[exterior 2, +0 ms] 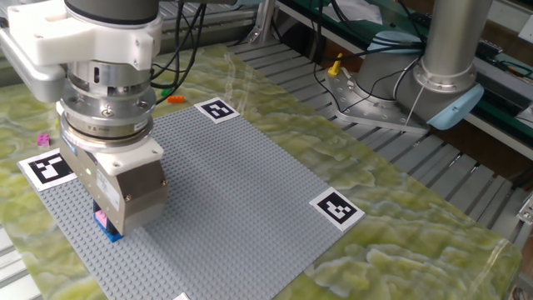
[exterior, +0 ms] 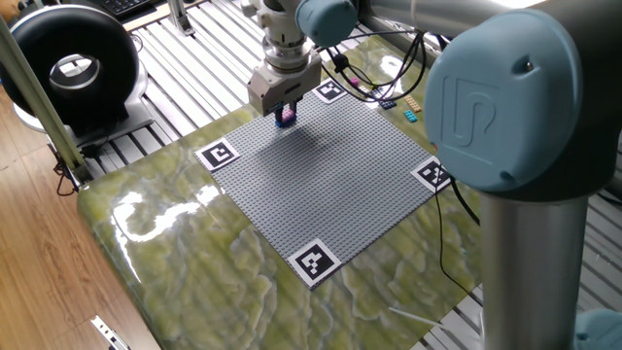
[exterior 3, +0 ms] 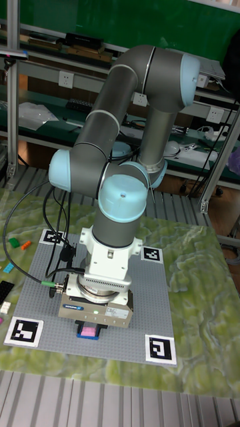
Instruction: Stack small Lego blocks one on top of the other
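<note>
One fixed view: the gripper (exterior: 285, 114) stands low over the far-left edge of the grey baseplate (exterior: 330, 180), between two fiducial markers (exterior: 329, 92). You can see the magenta-pink brick (exterior: 286, 115) between the fingertips with a sliver of the blue brick (exterior: 285, 122) under it — too small here to tell whether the studs have seated.

The other fixed view: the gripper body hides most of the stack. Only an edge of pink (exterior 2: 101, 218) shows, sitting on blue (exterior 2: 112, 234), which rests on the baseplate. A stray pink piece (exterior 2: 42, 139) lies well apart on the table.

Tall fixed view: pink (exterior 3: 89, 330) sits directly over blue (exterior 3: 89, 335), both just beneath the gripper housing, between the two near markers.

Finger state: the fingers are clamping the pink brick.

Risk, as a judgement: if you lift while the fingers grip, the pink brick — perhaps both — may come up. If the bricks are slightly offset, pressing could tilt pink or skid blue across the plate.
</note>
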Robot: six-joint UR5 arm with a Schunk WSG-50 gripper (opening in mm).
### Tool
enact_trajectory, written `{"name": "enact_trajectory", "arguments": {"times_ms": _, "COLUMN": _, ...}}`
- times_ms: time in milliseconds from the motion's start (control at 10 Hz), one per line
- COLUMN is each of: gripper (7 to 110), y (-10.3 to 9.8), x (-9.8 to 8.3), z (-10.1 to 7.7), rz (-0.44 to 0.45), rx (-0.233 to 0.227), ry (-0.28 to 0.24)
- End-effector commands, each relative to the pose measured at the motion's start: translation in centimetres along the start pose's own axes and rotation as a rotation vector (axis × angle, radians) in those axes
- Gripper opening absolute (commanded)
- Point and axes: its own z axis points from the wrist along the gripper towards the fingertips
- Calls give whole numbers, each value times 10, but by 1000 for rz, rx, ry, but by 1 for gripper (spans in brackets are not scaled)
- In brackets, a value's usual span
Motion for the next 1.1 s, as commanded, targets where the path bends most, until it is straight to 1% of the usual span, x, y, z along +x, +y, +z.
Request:
{"name": "enact_trajectory", "arguments": {"times_ms": 0, "gripper": 7, "y": 3, "x": -1, "z": -2, "rz": 11, "rx": -12, "ry": 1}}
{"name": "enact_trajectory", "arguments": {"times_ms": 300, "gripper": 7, "y": 2, "x": -2, "z": -1, "rz": 10, "rx": -16, "ry": 3}}
{"name": "enact_trajectory", "arguments": {"times_ms": 600, "gripper": 7, "y": 3, "x": -3, "z": 5, "rz": 14, "rx": -26, "ry": -3}}
{"name": "enact_trajectory", "arguments": {"times_ms": 800, "gripper": 7, "y": 1, "x": 0, "z": -5, "rz": 8, "rx": -28, "ry": 12}}
{"name": "enact_trajectory", "arguments": {"times_ms": 900, "gripper": 7, "y": -3, "x": 4, "z": -12, "rz": -15, "rx": -37, "ry": 39}}
{"name": "enact_trajectory", "arguments": {"times_ms": 1000, "gripper": 7, "y": -10, "x": 4, "z": -19, "rz": -49, "rx": -28, "ry": 60}}
